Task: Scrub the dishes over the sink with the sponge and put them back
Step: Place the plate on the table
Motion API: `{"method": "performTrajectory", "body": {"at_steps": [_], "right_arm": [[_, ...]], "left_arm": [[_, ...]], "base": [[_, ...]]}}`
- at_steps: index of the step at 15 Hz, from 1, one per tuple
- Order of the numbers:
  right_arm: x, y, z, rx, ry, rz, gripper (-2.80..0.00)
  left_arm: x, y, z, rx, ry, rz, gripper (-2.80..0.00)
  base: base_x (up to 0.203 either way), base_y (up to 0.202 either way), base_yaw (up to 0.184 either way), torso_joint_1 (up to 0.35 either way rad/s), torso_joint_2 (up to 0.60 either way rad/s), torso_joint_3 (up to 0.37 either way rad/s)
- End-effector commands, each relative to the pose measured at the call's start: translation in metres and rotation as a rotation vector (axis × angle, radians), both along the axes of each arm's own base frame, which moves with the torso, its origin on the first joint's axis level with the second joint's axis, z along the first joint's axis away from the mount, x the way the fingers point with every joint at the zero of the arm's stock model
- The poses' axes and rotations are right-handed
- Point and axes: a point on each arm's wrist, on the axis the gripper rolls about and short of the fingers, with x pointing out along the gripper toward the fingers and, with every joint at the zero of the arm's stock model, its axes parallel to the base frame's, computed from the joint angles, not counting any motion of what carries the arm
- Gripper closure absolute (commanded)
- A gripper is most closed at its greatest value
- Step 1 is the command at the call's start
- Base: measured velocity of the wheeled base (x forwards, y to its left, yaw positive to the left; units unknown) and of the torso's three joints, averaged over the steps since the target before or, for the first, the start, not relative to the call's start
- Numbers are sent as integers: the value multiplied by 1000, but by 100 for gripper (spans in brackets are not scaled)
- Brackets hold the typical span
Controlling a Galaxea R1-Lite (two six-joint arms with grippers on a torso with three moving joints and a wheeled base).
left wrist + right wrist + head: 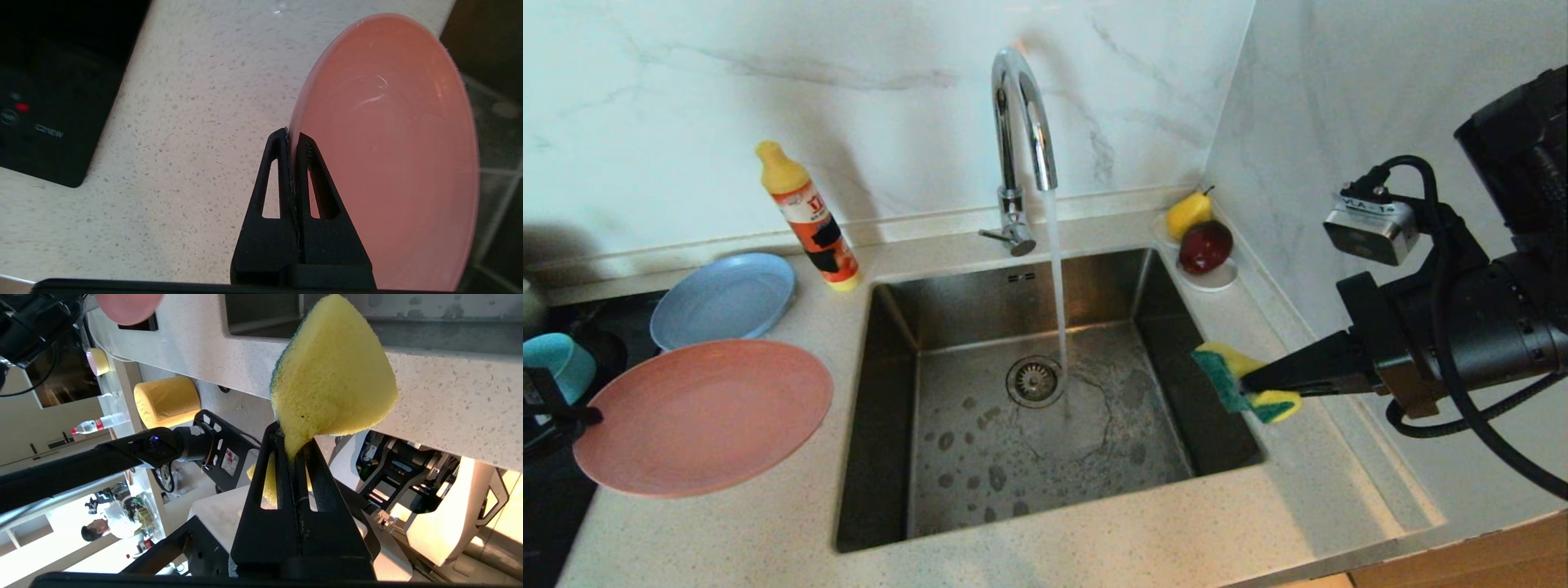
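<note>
At the lower left of the head view the left gripper (592, 416) pinches the rim of the pink plate (707, 416), fingers pressed together on its edge; the plate hangs over the counter (1094, 539), just left of the sink (1045, 392). At mid right the right gripper (1245, 382) squeezes the sponge (1241, 380) flat between its fingers, holding it over the sink's right rim. The plate and sponge lie well apart, with the whole basin between them. As I judge it, the plate must travel left, away from the stream falling from the tap (1021, 122). Farther back at left sit the blue plate (723, 298) and the teal bowl (560, 363).
</note>
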Motion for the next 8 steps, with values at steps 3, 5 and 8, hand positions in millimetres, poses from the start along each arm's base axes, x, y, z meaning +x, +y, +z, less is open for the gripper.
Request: {"method": "performTrajectory", "body": {"at_steps": [3, 5, 8], "right_arm": [[8, -1, -6, 7, 28, 2, 0], [9, -4, -6, 9, 28, -6, 0], [9, -4, -6, 10, 24, -7, 0]], "left_arm": [[0, 38, -22, -160, 24, 25, 0], [-1, 47, -28, -170, 35, 50, 0], [4, 62, -40, -187, 45, 70, 0]], "base": [[0, 0, 0, 0, 0, 0], [0, 0, 0, 0, 0, 0], [0, 0, 0, 0, 0, 0]]}}
